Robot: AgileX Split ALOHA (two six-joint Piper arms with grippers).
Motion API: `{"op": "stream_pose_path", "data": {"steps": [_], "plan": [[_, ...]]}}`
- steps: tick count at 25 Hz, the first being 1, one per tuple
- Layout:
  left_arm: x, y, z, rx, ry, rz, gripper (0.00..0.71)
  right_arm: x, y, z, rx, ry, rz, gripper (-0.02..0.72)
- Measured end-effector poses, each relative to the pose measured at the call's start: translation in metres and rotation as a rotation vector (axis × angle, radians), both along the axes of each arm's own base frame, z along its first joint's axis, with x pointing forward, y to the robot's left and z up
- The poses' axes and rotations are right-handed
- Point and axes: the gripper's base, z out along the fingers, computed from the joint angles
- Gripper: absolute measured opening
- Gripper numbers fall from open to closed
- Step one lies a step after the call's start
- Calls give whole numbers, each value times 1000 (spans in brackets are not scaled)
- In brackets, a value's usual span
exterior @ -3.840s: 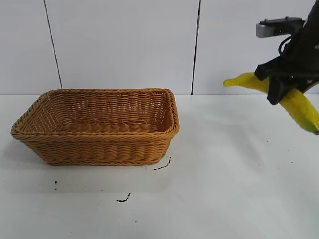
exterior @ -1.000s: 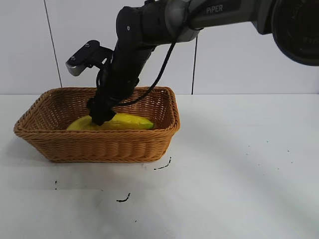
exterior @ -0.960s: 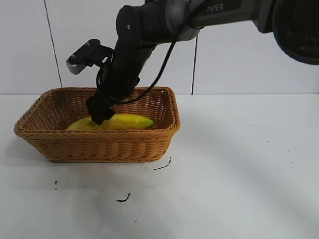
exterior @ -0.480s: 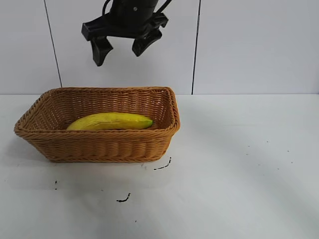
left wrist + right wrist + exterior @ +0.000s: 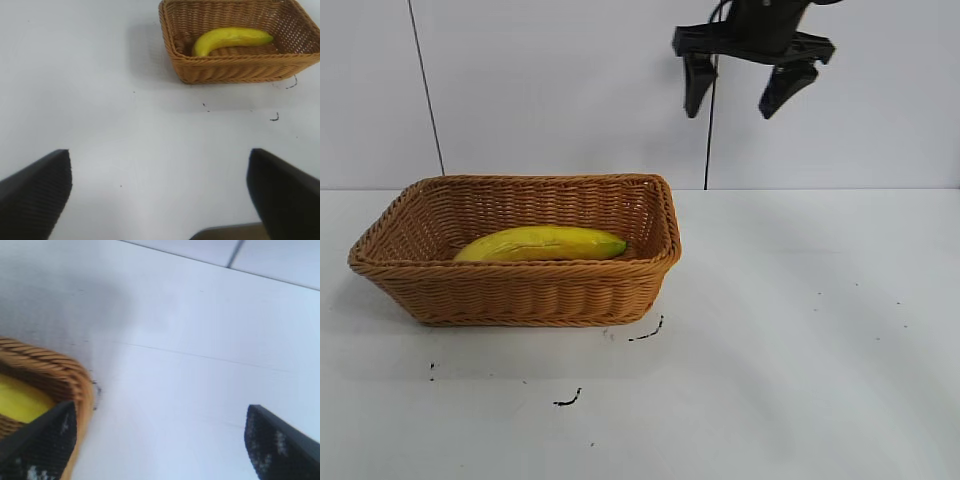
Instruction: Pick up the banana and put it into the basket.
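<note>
The yellow banana [image 5: 540, 243] lies on its side inside the tan woven basket [image 5: 520, 295] at the table's left. My right gripper [image 5: 730, 105] hangs high above the table, up and to the right of the basket's right end, open and holding nothing. In the right wrist view the basket's corner [image 5: 75, 382] and a bit of the banana [image 5: 20, 400] show beside one finger of the right gripper [image 5: 160, 440]. My left gripper [image 5: 160, 195] is open over bare table, far from the basket [image 5: 225, 70] and the banana [image 5: 230, 38], and it does not appear in the exterior view.
Small black marks [image 5: 567, 400] dot the white table in front of the basket, one [image 5: 647, 333] near its right corner. A white wall with dark vertical seams [image 5: 712, 130] stands behind. A brown edge [image 5: 225, 232] shows under the left gripper.
The right gripper let go of the banana in the basket, rose clear of it and swung to the right. The banana stays lying in the basket.
</note>
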Motion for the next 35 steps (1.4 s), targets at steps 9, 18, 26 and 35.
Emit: {"op": "stream_pose_path", "data": {"steps": [9,18,26,35], "plan": [[0,0,0,0,0,0,690,5,-88,-4,-6,53,-172,638],[0,0,0,0,0,0,690,-30,-91,3,-3,142,-179,638],[0,0,0,0,0,0,690,-113,-91,20,-10,250,-168,638],[0,0,0,-1,0,-1,690,-256,-91,41,-10,260,-149,638]]}}
